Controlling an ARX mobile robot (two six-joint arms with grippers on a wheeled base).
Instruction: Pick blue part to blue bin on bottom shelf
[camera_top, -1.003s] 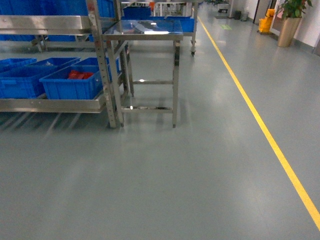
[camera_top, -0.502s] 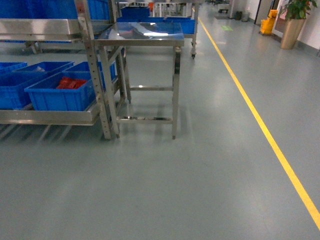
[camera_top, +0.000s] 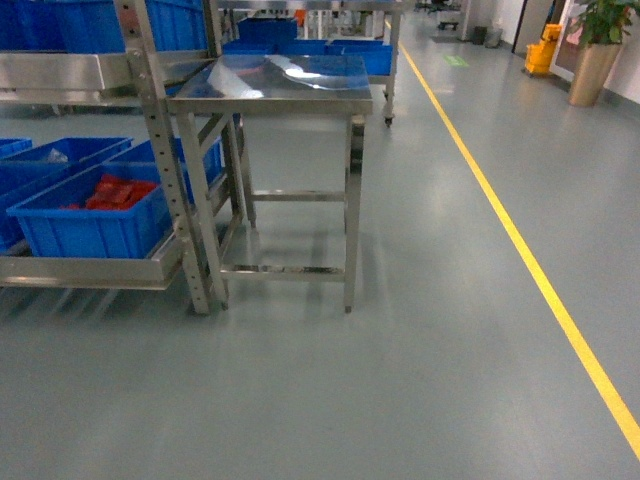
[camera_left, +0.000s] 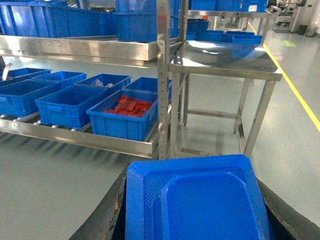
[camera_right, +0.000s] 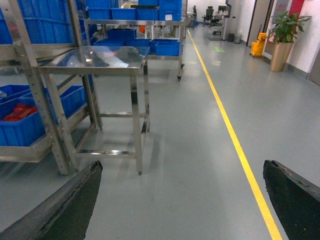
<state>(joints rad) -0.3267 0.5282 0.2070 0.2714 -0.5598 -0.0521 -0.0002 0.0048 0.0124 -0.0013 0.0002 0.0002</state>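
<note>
**While the base is off the rack, the blue piece rides in the left claw**

While the robot stands on open floor short of the rack, its left gripper (camera_left: 195, 200) carries a broad blue moulded part (camera_left: 192, 197). The wrist view fills its lower half with that piece, dark finger edges showing on either side of it. So the left claw is closed around the blue part, spread wide by it. How firm the hold is, I cannot tell.

- Right gripper (camera_right: 182, 200): fingers (camera_right: 75, 200) set far apart, bare floor between them, nothing held.
- Bottom shelf (camera_top: 90, 272): low steel level at the left of the head view, flat front rail facing the aisle. Blue bins sit along it.
- Nearest bin (camera_top: 85, 215) holds red pieces, not blue. From the left wrist, further blue bins (camera_left: 67, 102) run leftward; their contents are hard to read.
- Steel table (camera_top: 275, 85) stands just beside the rack's end post (camera_top: 165, 160).

Risks, as I judge them:
- Wrong bin. The closest one is the red-stocked one; dropping there would be the easy mistake.
- Clipping the post or table leg when the base swings in, since the part overhangs the claw.
- The part blocks much of the left wrist camera, so the final lowering is half blind.
- Upper shelf (camera_left: 80, 47) hangs over the bins; a high approach could knock against it.
</note>
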